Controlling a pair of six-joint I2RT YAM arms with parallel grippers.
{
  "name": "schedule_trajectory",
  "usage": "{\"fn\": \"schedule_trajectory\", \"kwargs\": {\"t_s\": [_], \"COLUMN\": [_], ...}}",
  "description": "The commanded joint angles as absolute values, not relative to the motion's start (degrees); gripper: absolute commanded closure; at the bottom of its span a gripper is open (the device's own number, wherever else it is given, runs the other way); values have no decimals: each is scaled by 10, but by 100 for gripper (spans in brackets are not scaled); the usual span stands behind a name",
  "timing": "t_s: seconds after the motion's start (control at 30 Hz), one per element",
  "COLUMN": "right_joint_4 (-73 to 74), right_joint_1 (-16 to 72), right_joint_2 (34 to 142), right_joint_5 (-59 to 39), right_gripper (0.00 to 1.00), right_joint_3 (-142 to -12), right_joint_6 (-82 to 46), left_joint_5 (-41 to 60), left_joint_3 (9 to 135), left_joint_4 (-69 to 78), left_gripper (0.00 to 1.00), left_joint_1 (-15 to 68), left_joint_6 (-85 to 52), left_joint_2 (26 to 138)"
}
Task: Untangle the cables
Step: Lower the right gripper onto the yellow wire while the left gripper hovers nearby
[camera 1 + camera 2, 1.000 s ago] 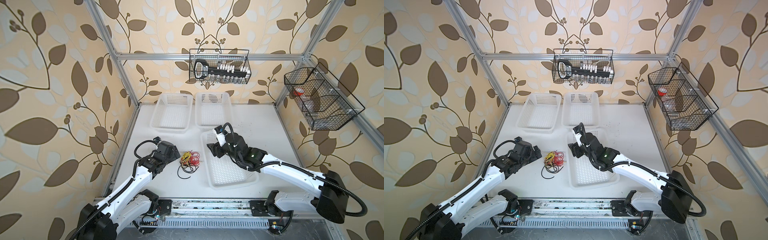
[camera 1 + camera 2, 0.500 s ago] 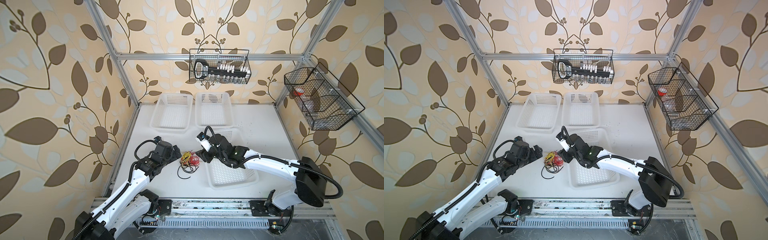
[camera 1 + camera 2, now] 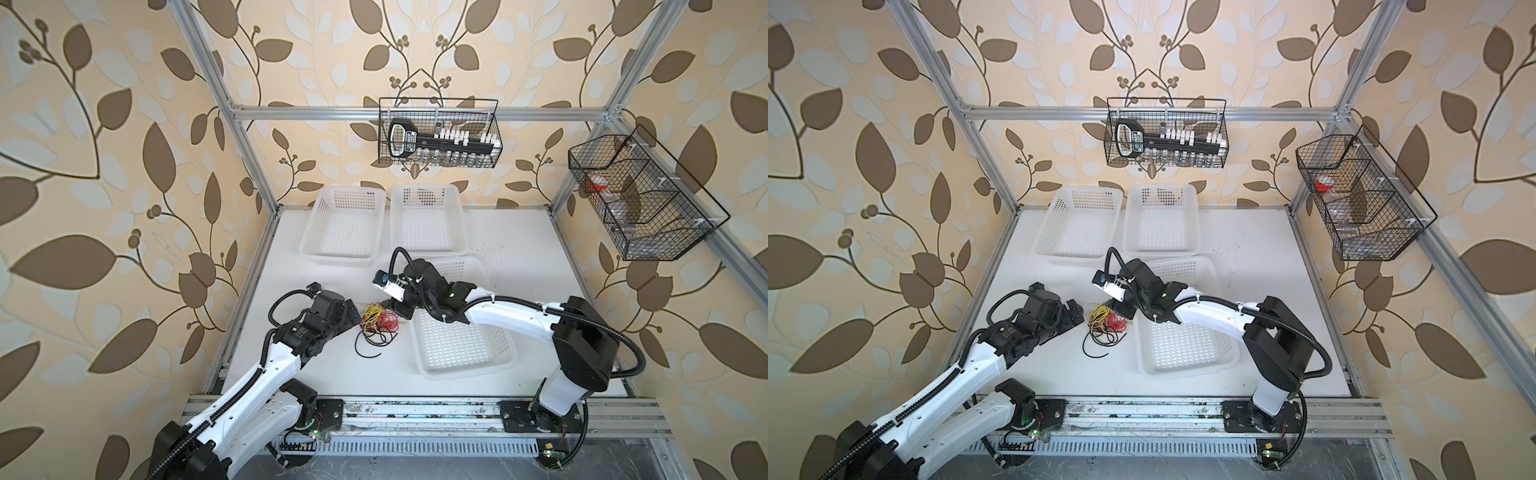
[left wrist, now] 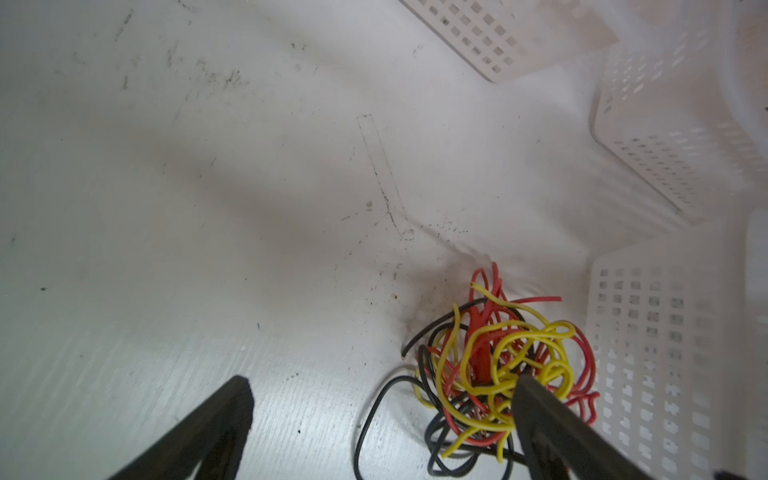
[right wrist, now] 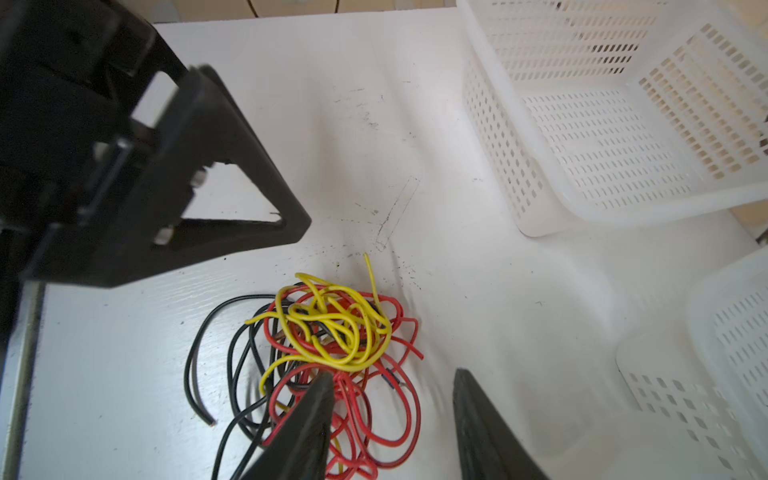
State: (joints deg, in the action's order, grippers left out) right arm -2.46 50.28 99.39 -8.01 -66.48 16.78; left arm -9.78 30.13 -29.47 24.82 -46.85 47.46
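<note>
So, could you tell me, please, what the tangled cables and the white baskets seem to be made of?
The cables: thin wire in smooth, faintly glossy red, yellow and black insulation, likely plastic or rubber, since they hold soft loops. The white baskets: moulded plastic, matte, judging by the even slotted grid and rounded rim.

cables [image 3: 377,325]: red, yellow, black tangle. desk [image 3: 519,237]: white, dark scuff specks. baskets [image 3: 345,203]: white, grid-perforated. wire racks [image 3: 440,160]: black mesh. walls [image 3: 104,216]: beige, brown-and-pale leaf print. arms [image 3: 270,370]: white shells, black joints and hoses. frame [image 3: 332,112]: silver.
</note>
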Motion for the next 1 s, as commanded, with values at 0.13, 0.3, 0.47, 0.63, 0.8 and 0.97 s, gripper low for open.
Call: {"fn": "schedule_trajectory", "kwargs": {"t_s": [0.13,0.3,0.47,0.63,0.8,0.97], "right_joint_4": [-25,-30,-24,-38,-45,-50], "right_joint_1": [496,496,495,492,492,492], "right_joint_2": [1044,1070,1086,1104,1114,1121], "right_joint_5": [-127,-121,-115,-127,-136,-146], "right_gripper": [54,54,56,58,59,60], "right_joint_3": [-704,-727,-737,-753,-758,-762], "right_joint_6": [200,209,222,235,244,250], "left_joint_5": [-140,-147,-151,-156,-157,-161], "left_joint_3": [298,296,293,294,294,292], "left_joint_4": [-301,-298,-294,-295,-293,-291], "left_gripper": [1,1,1,1,1,1], "left_joint_1": [252,252,252,252,252,252], "left_joint_6": [-474,-471,-468,-467,-468,-468], "left_joint_2": [453,453,453,457,460,462]}}
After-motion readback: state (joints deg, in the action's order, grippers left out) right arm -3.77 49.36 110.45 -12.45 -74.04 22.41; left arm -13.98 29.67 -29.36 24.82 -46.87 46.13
